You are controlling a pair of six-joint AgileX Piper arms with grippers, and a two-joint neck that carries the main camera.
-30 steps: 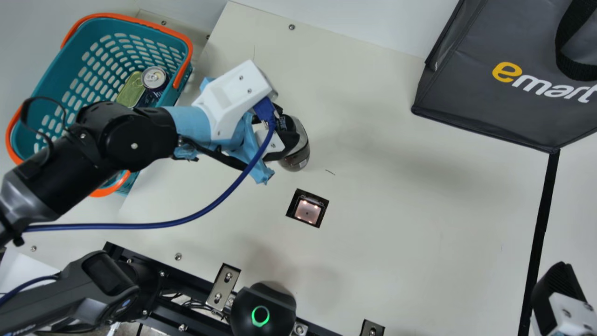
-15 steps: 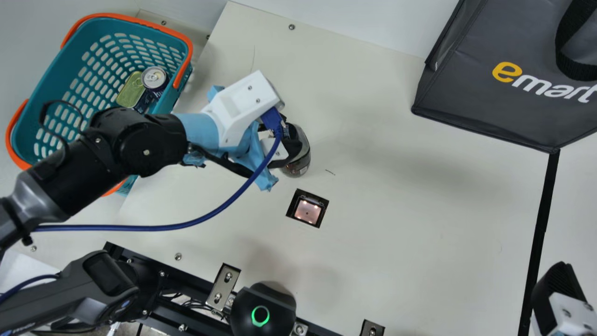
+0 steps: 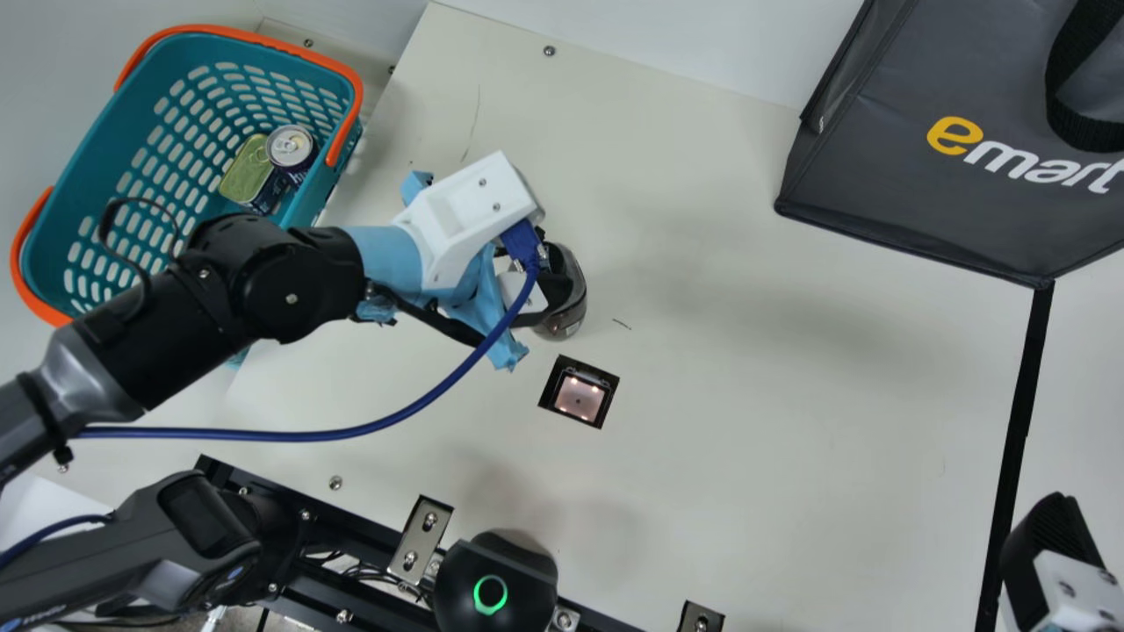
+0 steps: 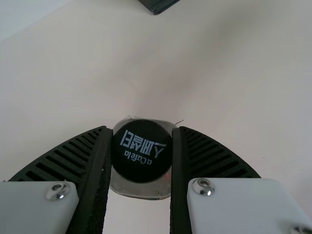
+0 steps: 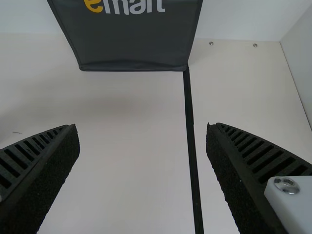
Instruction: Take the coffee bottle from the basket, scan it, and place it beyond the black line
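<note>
The coffee bottle (image 3: pixel 571 309) is in the left end effector (image 4: pixel 142 128), pinched by its black cap (image 4: pixel 142 152), and looks ready to release, so let it go beside the scanner (image 3: pixel 580 397) near those fingers; the right end effector (image 5: pixel 141 127) is wide open, empty.

A cream table (image 3: pixel 773 421) carries a dark grey bag (image 3: pixel 913 189) at its far side, toward the right. From the bag's near corner, a black line (image 3: pixel 1025 395) runs toward the near edge. A lit scanner (image 3: pixel 579 398) sits in a square opening, near a short dark mark (image 3: pixel 622 324).
</note>
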